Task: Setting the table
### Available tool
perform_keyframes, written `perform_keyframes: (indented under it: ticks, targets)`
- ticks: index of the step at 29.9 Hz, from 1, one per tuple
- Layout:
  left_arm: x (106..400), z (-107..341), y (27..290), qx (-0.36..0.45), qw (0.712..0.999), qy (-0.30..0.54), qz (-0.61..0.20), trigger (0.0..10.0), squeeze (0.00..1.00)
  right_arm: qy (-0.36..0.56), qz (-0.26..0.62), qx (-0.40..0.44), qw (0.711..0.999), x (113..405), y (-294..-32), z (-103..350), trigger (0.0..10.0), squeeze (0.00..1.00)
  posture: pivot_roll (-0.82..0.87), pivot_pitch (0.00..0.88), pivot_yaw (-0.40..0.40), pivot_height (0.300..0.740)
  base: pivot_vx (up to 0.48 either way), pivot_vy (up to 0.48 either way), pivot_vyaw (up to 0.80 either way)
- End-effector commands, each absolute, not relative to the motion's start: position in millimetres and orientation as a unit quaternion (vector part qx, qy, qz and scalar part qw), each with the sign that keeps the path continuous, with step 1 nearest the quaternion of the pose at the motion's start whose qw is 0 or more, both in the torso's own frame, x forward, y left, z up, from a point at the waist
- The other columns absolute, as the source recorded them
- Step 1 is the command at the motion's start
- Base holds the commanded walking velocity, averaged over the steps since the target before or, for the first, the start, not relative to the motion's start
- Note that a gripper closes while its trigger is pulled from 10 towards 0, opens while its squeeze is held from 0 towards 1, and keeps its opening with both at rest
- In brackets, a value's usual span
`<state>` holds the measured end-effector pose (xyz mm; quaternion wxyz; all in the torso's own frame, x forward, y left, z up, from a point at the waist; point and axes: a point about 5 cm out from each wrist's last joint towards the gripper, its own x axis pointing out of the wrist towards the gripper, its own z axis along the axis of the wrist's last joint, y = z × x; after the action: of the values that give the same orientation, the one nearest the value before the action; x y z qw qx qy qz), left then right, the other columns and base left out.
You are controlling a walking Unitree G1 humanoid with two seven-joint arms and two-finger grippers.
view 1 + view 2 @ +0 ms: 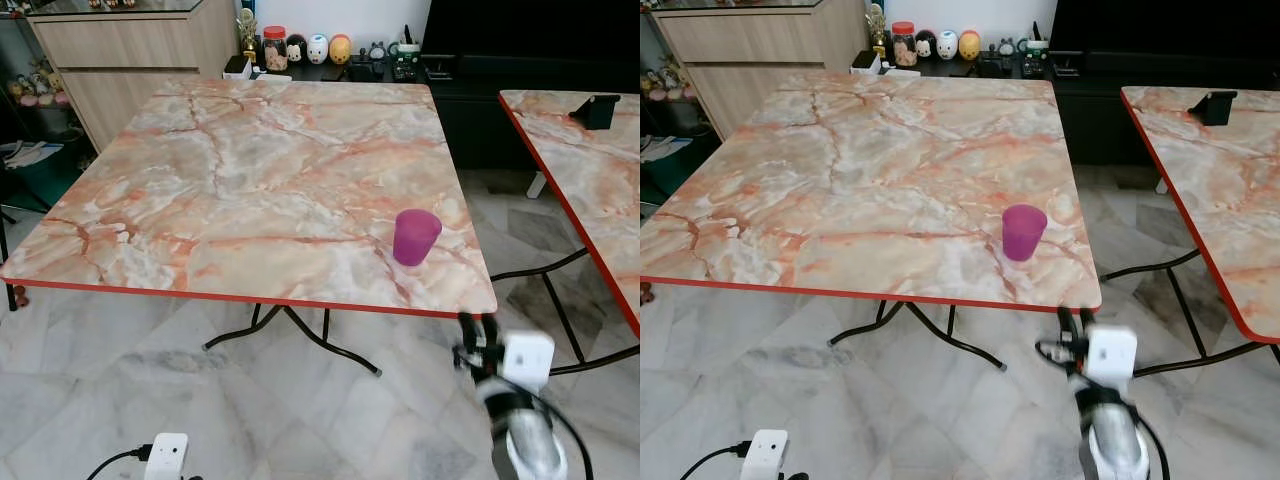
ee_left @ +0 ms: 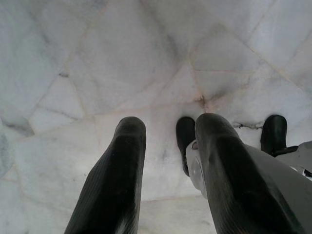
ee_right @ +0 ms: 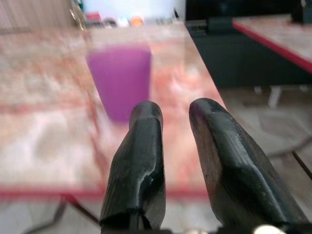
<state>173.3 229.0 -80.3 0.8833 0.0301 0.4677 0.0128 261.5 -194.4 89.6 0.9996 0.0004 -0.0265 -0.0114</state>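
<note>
Purple cup (image 1: pixel 416 236) upright on worktop (image 1: pixel 240 170), near its front edge, just ahead of right gripper (image 3: pixel 170 114). Fingers (image 3: pixel 139 161) slightly parted, empty, short of worktop edge. Left gripper (image 2: pixel 168 134) parted too, empty, aimed at floor (image 2: pixel 97 58).
</note>
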Motion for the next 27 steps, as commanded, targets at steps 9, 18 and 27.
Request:
perform_keyframes:
  ticks: [9, 18, 27]
  targets:
    - [172.3, -85.0, 212.7, 0.028, 0.878, 0.478, 0.007, 10.0, 0.0, -0.027, 0.013, 0.022, 0.999, 306.3, -180.4, 116.8, 10.0, 0.0, -0.01, 0.0, 0.007, 0.736, 0.0, 0.0, 0.0]
    - [182.1, -85.8, 181.6, 0.024, 0.88, 0.475, -0.008, 10.0, 0.0, -0.027, 0.013, 0.041, 0.999, 317.7, -177.2, 124.9, 10.0, 1.0, -0.01, 0.0, 0.015, 0.736, 0.0, 0.0, 0.0]
    - [200.2, -79.3, 150.0, 0.02, 0.889, 0.457, -0.023, 10.0, 0.0, -0.039, 0.036, 0.045, 0.998, 324.2, -167.8, 133.3, 10.0, 1.0, -0.01, 0.0, 0.02, 0.736, 0.0, 0.0, 0.0]
